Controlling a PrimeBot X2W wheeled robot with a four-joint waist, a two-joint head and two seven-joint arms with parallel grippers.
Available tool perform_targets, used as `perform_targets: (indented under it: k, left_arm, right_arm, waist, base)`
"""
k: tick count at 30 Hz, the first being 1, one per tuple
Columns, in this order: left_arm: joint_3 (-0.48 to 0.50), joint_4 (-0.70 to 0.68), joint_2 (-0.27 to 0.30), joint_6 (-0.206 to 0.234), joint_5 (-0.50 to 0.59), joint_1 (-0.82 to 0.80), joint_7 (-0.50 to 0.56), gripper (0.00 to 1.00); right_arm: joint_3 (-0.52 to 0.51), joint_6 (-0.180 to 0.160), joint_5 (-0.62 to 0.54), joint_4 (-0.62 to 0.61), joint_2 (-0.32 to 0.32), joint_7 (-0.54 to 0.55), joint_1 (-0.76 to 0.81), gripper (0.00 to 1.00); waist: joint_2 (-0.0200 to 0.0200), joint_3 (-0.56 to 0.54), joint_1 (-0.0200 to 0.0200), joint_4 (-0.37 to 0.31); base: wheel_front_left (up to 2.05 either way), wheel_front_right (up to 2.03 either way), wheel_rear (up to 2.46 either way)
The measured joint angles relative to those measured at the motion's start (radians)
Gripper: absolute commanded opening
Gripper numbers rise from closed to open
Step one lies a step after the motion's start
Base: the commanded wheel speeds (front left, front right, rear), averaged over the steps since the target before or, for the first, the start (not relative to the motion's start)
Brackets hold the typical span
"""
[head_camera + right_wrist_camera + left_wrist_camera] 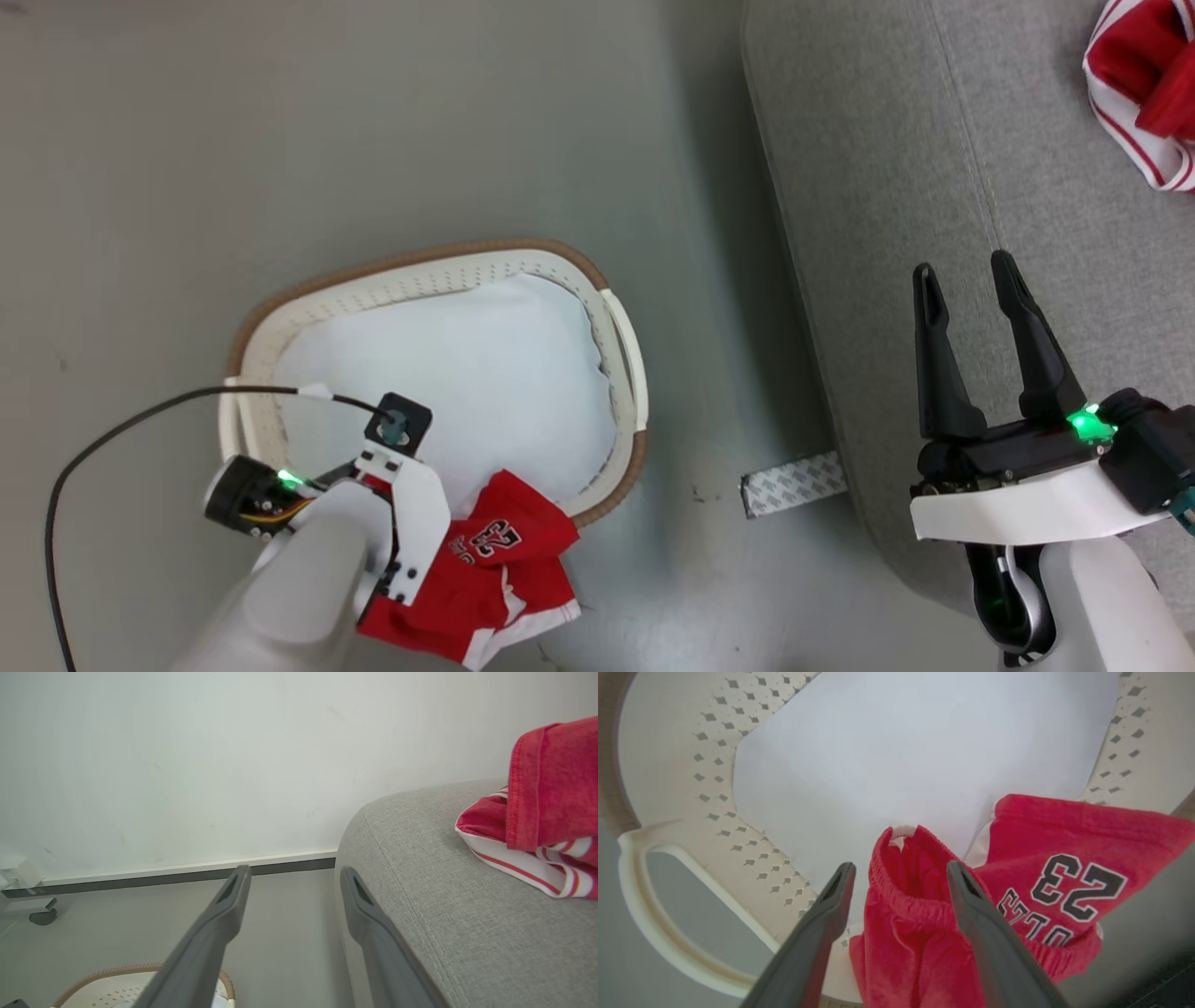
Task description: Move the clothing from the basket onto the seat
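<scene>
Left pincer wide open, empty, astride the waistband of the red thin-fabric lettered shorts draped over the near rim of the cream perforated plastic basket. Go deeper, pinch the bunched waistband. Right pincer open, empty, above the grey fabric sofa.

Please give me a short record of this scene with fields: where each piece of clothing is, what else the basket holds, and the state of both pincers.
clothing at basket: red garment marked 23, draped over the rim of the basket, partly inside
clothing on seat: red garment with striped trim, lying on the grey sofa
also in basket: white pad
left pincer: open, fingers either side of the red waistband
right pincer: open, empty, above the sofa edge
floor: patterned strip beside the sofa
</scene>
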Motion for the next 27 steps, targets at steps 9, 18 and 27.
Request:
perform_targets:
  k: [9,18,27]
  left_arm:
    - [-0.038,0.077,0.013,0.008,0.025,-0.06,0.018,1.0]
    - [-0.065,0.113,0.033,0.001,0.045,-0.108,0.038,1.0]
    - [-0.077,0.137,0.026,-0.028,0.038,-0.141,0.093,1.0]
  right_arm:
    - [0.017,0.0,0.019,-0.015,0.0,0.0,-0.012,1.0]
    - [0.022,0.0,0.046,-0.027,0.0,0.0,-0.026,1.0]
    - [0.029,0.0,0.051,-0.029,0.0,0.0,-0.035,1.0]
  waist:
    - [0.0,0.067,-0.0002,-0.032]
    - [0.0,0.107,-0.0002,-0.046]
    - [-0.0001,0.125,-0.0002,-0.045]
  base:
    - [0.0,0.0,0.0]
    - [0.0,0.0,0.0]
    - [0.0,0.0,0.0]
